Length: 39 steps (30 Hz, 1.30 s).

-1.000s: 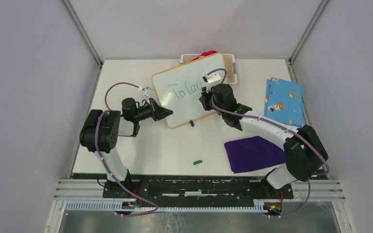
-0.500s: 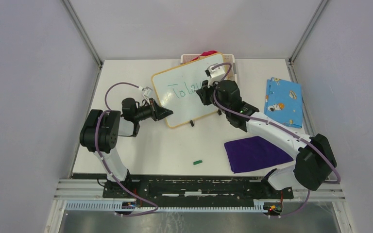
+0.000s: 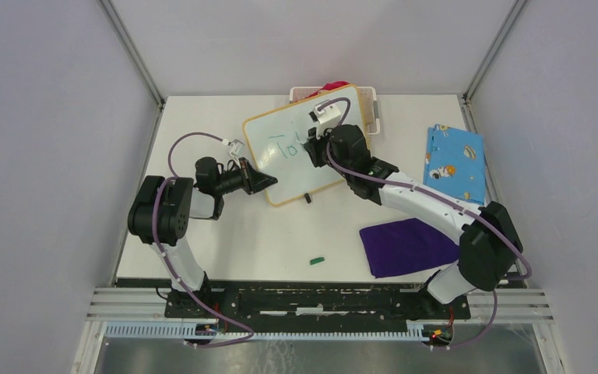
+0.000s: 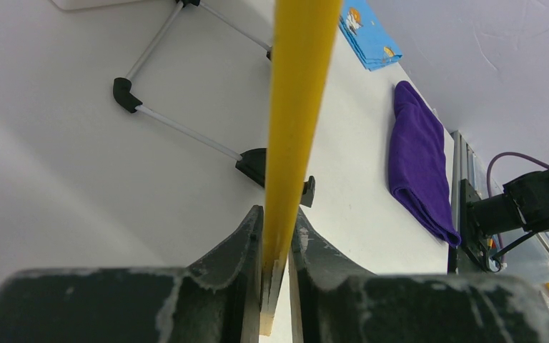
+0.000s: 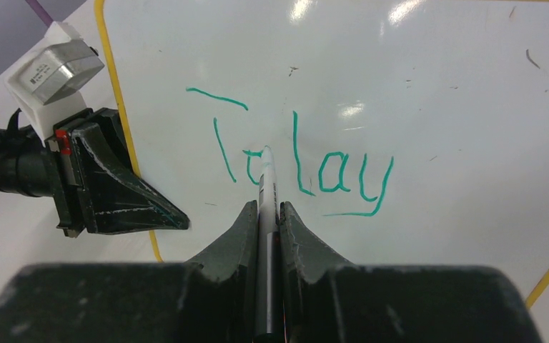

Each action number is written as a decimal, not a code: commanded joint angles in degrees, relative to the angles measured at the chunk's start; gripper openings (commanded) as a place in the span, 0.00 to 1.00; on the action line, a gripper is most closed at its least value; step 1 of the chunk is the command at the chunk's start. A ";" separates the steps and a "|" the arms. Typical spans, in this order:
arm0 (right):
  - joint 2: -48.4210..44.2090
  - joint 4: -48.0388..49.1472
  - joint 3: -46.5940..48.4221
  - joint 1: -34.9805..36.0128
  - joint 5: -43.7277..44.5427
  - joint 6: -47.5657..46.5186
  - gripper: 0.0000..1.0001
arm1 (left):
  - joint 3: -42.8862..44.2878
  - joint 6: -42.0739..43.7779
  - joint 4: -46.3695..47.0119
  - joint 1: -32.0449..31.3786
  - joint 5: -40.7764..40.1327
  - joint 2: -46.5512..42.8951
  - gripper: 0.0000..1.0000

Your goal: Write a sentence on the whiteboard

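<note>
The whiteboard (image 3: 286,178) stands tilted at the back middle of the table, white with a yellow frame. My left gripper (image 3: 269,181) is shut on its lower left edge; in the left wrist view the yellow edge (image 4: 297,86) runs up from between the fingertips of the left gripper (image 4: 277,214). My right gripper (image 5: 266,207) is shut on a white marker (image 5: 266,186), whose tip is held off the board (image 5: 436,86). The sentence (image 5: 329,171) is one green word reading about "Tolay". From above, the right gripper (image 3: 312,148) covers the end of it.
A white basket (image 3: 370,97) sits behind the board. A blue patterned cloth (image 3: 453,162) lies at the right and a purple cloth (image 3: 409,245) at the front right. A small green cap (image 3: 317,260) lies near the front edge. The board's black feet (image 4: 123,91) rest on the table.
My right gripper has raised the marker and moved it a little to the left. The left gripper and board have stayed put.
</note>
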 commanded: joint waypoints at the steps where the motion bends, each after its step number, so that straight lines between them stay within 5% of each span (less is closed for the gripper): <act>1: 1.17 -0.08 3.43 -0.04 1.77 -0.94 0.00 | 0.78 0.81 -1.64 0.34 -3.03 1.11 0.23; 39: 4.86 -1.84 3.38 -2.89 5.50 0.57 0.00 | 0.95 0.91 -2.10 0.30 -3.15 1.12 0.24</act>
